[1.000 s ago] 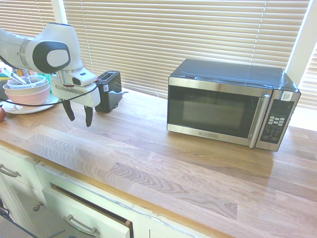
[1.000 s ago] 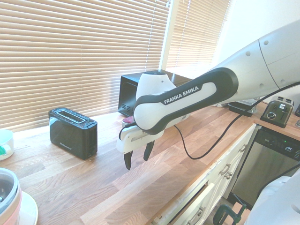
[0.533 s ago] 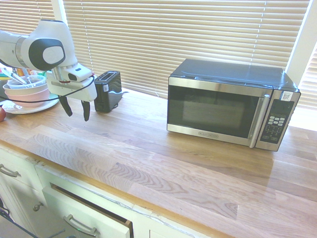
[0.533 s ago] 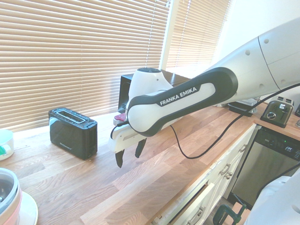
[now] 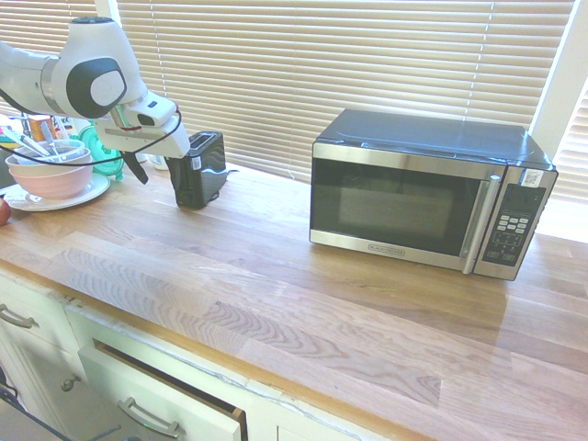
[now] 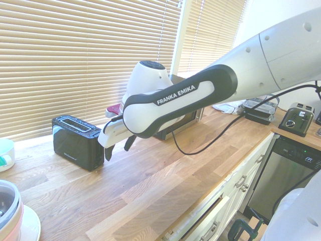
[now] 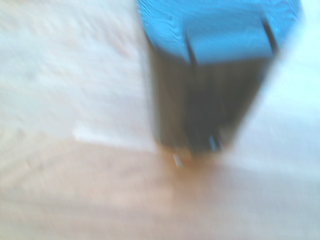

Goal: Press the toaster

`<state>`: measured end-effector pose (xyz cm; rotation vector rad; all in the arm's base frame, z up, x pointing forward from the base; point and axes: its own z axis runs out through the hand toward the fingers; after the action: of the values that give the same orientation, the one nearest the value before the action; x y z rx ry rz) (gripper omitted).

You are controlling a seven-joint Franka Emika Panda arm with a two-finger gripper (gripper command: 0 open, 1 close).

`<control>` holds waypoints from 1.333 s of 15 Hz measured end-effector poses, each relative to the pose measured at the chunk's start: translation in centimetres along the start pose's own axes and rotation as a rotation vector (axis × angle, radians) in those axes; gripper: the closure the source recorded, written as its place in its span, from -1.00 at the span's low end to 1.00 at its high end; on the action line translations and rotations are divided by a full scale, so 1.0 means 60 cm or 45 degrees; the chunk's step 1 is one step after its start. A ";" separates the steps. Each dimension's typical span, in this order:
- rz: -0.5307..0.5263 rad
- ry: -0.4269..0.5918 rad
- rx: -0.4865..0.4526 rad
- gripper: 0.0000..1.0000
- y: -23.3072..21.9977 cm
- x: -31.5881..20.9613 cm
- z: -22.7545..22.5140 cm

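Toaster: We see the toaster (image 5: 202, 167) on the wood counter (image 5: 303, 294), close to the blinds (image 5: 340, 64). It is small, black and shiny, with a slot on top. It stands upright near one end of the counter, well apart from the microwave (image 5: 427, 193).

Gripper: We see the gripper (image 6: 116, 148) up in the air, just beside the toaster, near its top corner. Its two dark fingers (image 6: 108, 152) stand wide apart and point mostly down. They hold nothing. We cannot tell if they touch the toaster; in the second outside view there looks to be a small gap.

Arm: We see the white arm (image 6: 241, 65) reach over the counter toward the toaster.

Wrist view: We see a dark boxy shape (image 7: 205, 110) on light wood. It is very blurry, so we cannot tell more.

Bowls: We see a stack of bowls (image 5: 50, 170) on a plate (image 5: 37, 199) at the counter's end, on the far side of the gripper from the microwave.

Drawers: We see white drawers (image 5: 138, 395) under the counter.
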<state>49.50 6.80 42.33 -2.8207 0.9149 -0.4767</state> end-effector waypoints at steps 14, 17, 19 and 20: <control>-0.057 0.163 0.176 1.00 -0.072 0.062 -0.024; -0.056 0.164 0.177 1.00 -0.072 0.062 -0.024; -0.057 0.164 0.177 1.00 -0.072 0.062 -0.024; -0.056 0.165 0.178 1.00 -0.072 0.063 -0.024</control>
<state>54.25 8.00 45.62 -2.7148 0.8083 -0.7076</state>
